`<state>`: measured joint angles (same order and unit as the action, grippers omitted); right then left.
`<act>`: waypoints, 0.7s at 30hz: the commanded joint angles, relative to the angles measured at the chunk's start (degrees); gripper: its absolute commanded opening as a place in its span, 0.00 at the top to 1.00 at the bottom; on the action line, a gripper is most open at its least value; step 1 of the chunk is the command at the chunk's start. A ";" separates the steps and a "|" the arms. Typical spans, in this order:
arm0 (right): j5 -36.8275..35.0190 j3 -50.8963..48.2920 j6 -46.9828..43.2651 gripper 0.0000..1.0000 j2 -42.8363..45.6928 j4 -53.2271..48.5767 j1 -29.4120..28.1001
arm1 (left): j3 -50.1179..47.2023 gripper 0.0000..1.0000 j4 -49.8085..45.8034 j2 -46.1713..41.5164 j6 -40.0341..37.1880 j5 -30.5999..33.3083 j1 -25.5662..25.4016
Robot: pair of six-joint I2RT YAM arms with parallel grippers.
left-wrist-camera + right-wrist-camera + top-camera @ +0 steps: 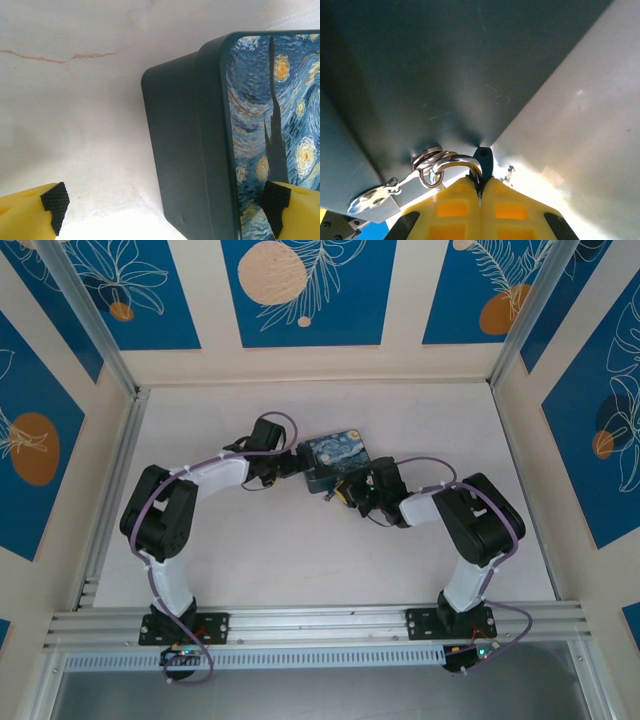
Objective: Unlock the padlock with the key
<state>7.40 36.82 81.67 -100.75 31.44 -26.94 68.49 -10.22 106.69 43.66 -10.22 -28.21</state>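
Here the left end effector (165,207) gapes astride the tin (195,150); the right end effector (481,184) is clenched against the metal rings (437,165); unlocking appears not yet done.

The whole table (300,570) is viewed from above and behind the arm bases (185,625). The painted tin (335,453) is shared by all views, seen closely from the left wrist and nearer still from the right.

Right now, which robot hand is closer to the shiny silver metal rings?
Right. The right gripper is shut right at the shiny silver metal rings; the left gripper stands open at the left end of the dark-blue painted tin.
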 commanded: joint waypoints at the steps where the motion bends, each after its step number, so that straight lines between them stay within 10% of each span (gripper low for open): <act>1: -1.77 0.07 1.76 1.00 -1.63 -0.23 -0.16 | -2.70 0.01 -8.87 4.72 -0.26 0.73 -1.88; 21: 9.63 2.05 -13.39 1.00 7.12 -9.48 16.55 | 0.39 0.01 -11.04 7.92 0.00 0.11 -1.82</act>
<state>13.19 38.26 72.07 -96.33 25.26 -10.96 71.40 -9.96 109.65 44.69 -12.40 -28.82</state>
